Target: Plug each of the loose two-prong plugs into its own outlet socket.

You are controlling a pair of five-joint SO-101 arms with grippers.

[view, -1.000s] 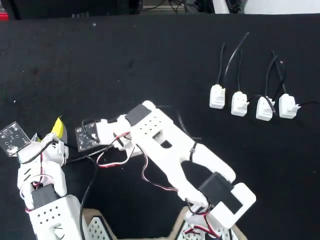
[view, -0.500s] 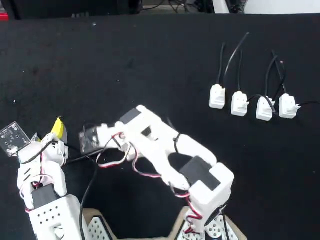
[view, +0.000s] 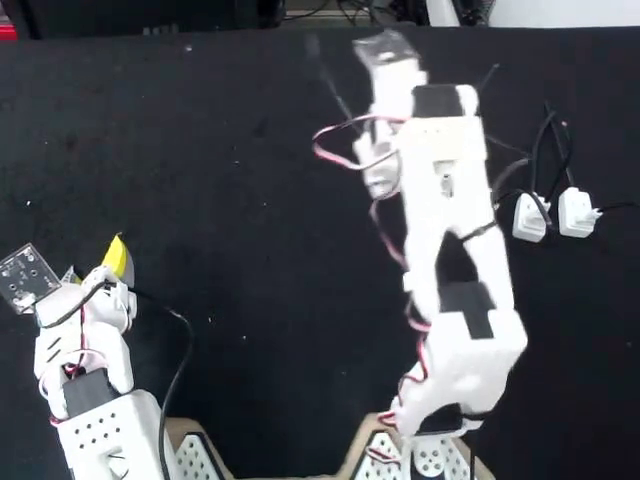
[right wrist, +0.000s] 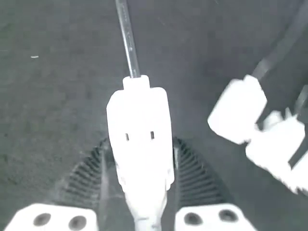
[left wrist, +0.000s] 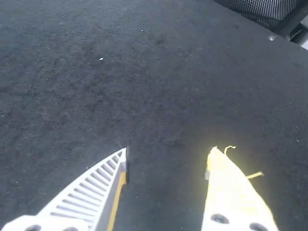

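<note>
Within right gripper (right wrist: 139,142), connector (right wrist: 139,120), end cropped

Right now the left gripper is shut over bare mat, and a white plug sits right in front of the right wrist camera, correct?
Not quite. The left gripper is open, not shut: the left wrist view shows its jaws apart over bare mat. The rest stands: a white plug sits right in front of the right wrist camera.

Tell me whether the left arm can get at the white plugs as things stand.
Probably not: the left gripper sits far across the mat from the plugs, with the right arm between.
</note>
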